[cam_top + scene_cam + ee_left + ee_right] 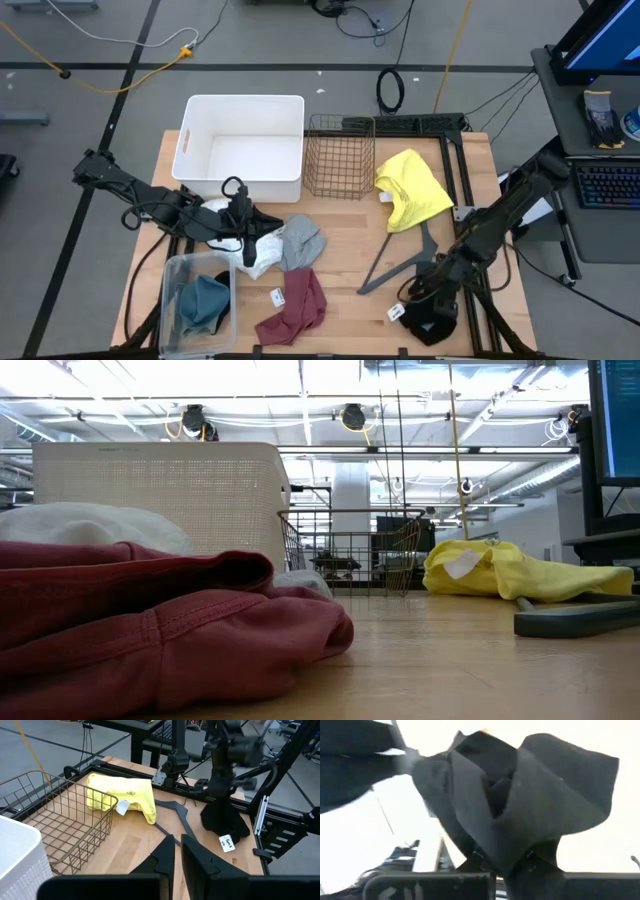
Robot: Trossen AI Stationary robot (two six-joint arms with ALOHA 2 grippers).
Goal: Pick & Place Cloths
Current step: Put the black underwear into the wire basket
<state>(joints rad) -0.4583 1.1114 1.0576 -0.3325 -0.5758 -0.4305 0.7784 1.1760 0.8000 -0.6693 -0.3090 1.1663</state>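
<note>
Seven cloths on view from above: white [262, 250] and grey [303, 241] mid-table beside the left gripper [243, 222], maroon [297, 305] at the near edge, teal [203, 302] and a black one inside the clear bin [172, 275] at the near-left corner, yellow [412, 188] toward the far-right, black [432, 318] at the near-right corner, bunched beneath the right gripper [432, 290]. Hanger [402, 262] angled between yellow and black; white tub [245, 146] and wire basket [340, 155] along the far edge.

Low across the table: maroon filling the foreground, yellow lying flat beyond, neither gripper visible.

Left wrist: fingers [165, 856] pressed together, gripping nothing, aimed toward yellow and black; basket alongside.

Right wrist: black draped over the clenched fingers, seemingly grasped and hanging in folds. Probably well apart from tub and basket, with hanger and yellow lying between.
</note>
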